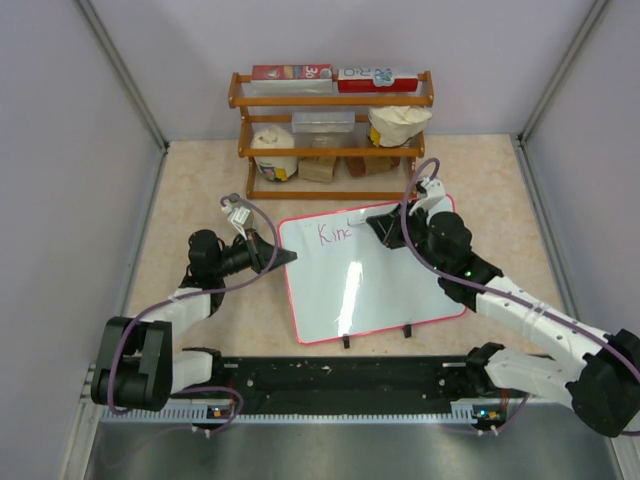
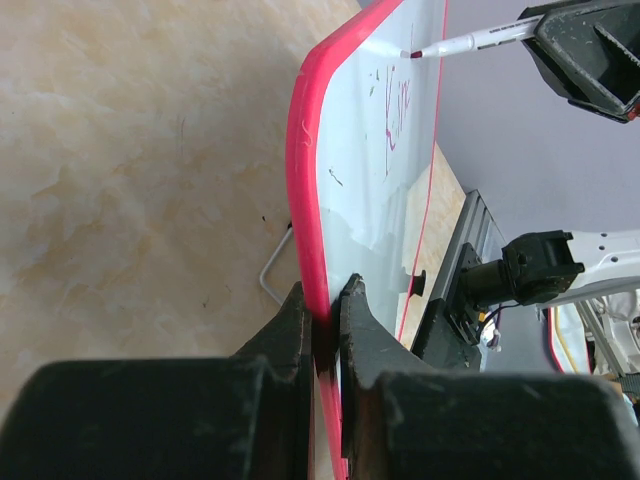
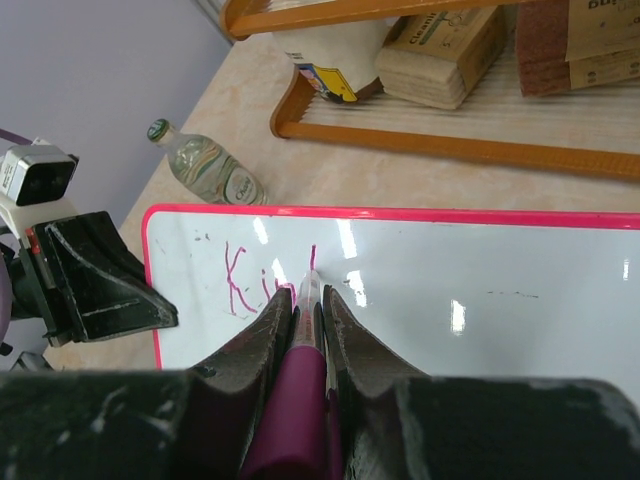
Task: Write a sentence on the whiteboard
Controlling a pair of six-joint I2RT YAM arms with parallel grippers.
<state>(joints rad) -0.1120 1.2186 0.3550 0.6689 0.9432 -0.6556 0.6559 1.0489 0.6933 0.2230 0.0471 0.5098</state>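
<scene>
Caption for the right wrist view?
Right claw holds a pink marker to the whiteboard, "Kin" written so far; left claw clamps its edge.

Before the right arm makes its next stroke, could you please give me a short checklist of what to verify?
1. The left gripper clamps the edge of the whiteboard: ok.
2. The right gripper is shut on the marker: ok.
3. The marker tip meets the board just after the last letter: ok, it looks to be touching.
4. The sentence is complete: not ok, only "Kin" and one more stroke are written.
5. Blank board lies to the right of it: ok.
6. The bottle is off the board: ok, it lies beyond the corner.
</scene>
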